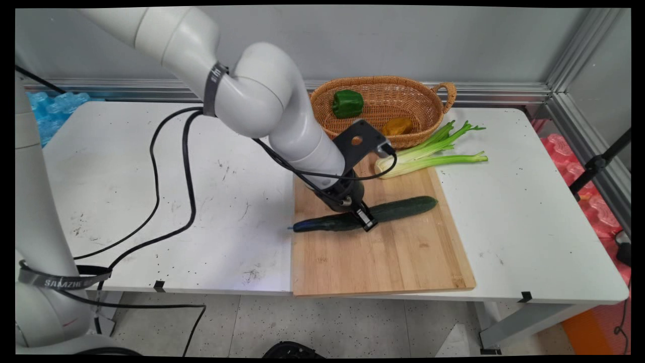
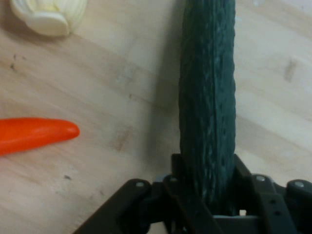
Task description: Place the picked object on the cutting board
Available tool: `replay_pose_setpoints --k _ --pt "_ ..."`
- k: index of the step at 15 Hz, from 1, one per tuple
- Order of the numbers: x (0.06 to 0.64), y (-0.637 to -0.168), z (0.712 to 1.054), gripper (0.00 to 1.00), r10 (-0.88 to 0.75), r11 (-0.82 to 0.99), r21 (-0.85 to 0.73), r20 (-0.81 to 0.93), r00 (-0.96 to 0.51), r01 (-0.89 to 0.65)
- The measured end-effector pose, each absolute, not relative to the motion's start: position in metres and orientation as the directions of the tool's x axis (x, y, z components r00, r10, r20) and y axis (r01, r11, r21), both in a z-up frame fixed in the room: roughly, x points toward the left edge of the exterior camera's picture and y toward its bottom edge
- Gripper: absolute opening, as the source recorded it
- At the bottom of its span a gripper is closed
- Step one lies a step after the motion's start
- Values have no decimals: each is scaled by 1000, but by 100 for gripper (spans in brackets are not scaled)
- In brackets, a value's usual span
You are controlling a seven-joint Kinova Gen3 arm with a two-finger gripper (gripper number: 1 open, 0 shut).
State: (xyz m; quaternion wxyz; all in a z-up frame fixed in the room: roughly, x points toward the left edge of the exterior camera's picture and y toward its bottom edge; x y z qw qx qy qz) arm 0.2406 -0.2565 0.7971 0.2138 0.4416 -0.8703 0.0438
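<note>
On the bamboo cutting board [image 1: 383,257], the gripper [image 1: 364,218] jaws pinch a dark cucumber [image 1: 403,207] lying flat mid-board; celery [image 1: 433,156], a carrot [image 2: 34,134] and a wicker basket [image 1: 421,103] sit nearby

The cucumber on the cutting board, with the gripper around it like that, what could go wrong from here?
The gripper grips the cucumber near its middle, so if lifted either free end might droop or twist out of the fingers. The carrot and celery lie close by on the cutting board, so a swinging cucumber could knock them. The cucumber's left tip overhangs the board's edge and may catch on it if dragged.
</note>
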Motion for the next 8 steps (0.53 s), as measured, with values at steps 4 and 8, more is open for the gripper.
replay_pose_setpoints --k 4,8 --pt "242 -254 784 100 -755 607 115 392 -526 -786" --pt "243 -251 778 100 -756 611 121 383 -531 -782"
